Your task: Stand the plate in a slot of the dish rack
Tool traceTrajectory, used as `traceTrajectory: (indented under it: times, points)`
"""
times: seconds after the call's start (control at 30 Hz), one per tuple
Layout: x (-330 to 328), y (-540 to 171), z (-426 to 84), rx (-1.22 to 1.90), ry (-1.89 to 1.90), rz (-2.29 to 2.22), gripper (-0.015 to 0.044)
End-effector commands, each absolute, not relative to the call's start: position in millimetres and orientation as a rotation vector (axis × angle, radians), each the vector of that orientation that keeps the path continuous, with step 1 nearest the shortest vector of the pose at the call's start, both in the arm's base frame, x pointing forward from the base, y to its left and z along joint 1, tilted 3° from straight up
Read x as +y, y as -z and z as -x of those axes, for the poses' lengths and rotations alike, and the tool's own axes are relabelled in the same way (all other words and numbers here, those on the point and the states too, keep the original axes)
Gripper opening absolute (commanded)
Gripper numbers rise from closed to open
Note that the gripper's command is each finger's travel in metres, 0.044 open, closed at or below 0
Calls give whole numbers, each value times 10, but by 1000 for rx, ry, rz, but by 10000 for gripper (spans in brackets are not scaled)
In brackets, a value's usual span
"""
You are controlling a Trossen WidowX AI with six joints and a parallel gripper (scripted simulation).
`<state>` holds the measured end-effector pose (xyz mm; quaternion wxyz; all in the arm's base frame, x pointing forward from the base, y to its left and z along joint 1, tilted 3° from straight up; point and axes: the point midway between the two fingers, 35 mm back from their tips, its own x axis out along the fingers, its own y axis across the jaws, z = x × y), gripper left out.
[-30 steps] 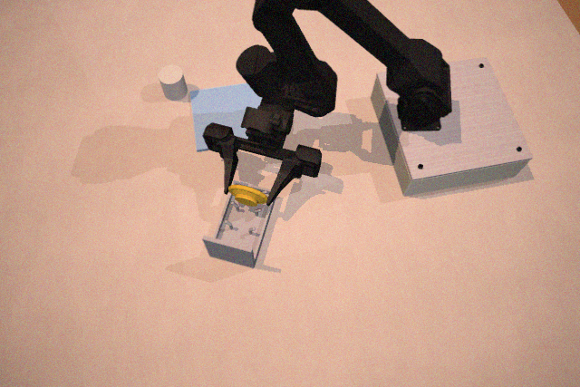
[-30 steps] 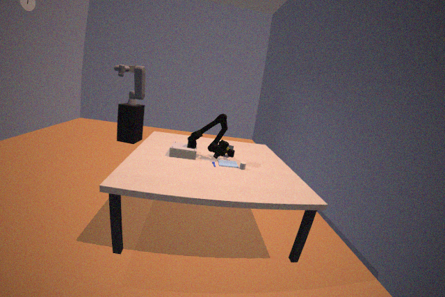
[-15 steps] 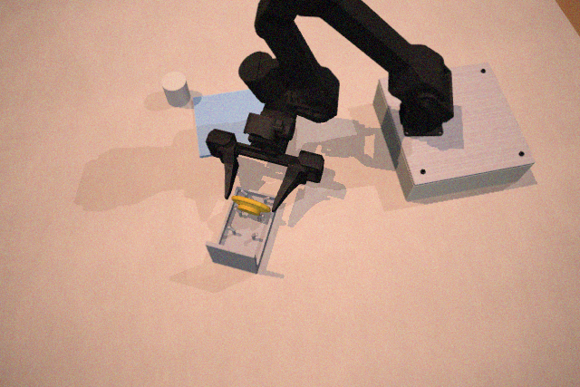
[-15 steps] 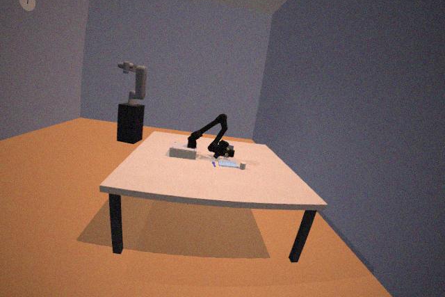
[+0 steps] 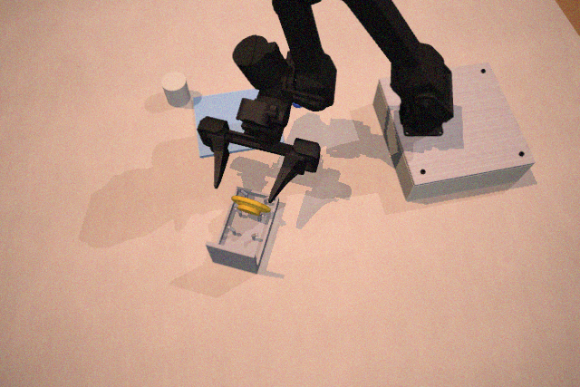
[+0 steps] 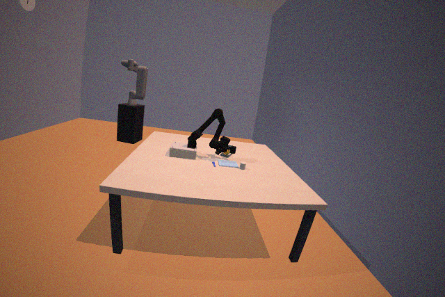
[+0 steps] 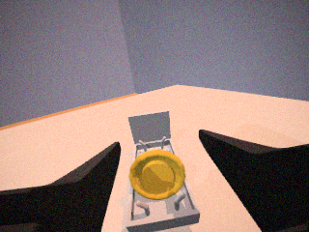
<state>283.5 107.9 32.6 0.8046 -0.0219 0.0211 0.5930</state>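
The yellow plate (image 5: 250, 205) (image 6: 227, 151) (image 7: 157, 175) stands on edge in the grey dish rack (image 5: 232, 258) (image 7: 150, 127), across its width, at the end nearer the arm and away from the tall end wall. It leans somewhat; which pegs bear it is partly hidden behind the plate. My gripper (image 5: 243, 194) (image 7: 159, 139) is open and empty. Its fingers are spread on either side of the plate, with gaps to the rim in the wrist view, and the fingertips are a little back and above it in the top view.
A light blue flat board (image 6: 228, 163) lies behind the gripper, beside a white cylinder (image 5: 176, 90) (image 6: 242, 165) and a small blue object (image 5: 296, 105) (image 6: 213, 163). The arm's base stands on a grey box (image 5: 487, 130) (image 6: 182, 152).
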Motion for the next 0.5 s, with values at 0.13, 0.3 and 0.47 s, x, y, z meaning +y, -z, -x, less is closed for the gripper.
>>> traceTrajectory:
  times: [0.13, 0.3, 0.47]
  points:
    - [1041, -1015, -2845, 23, -1283, 38, 400]
    - [1037, -1124, -2838, 20, -1285, 37, 400]
    - [1025, -1126, -2897, 35, -1269, 29, 400]
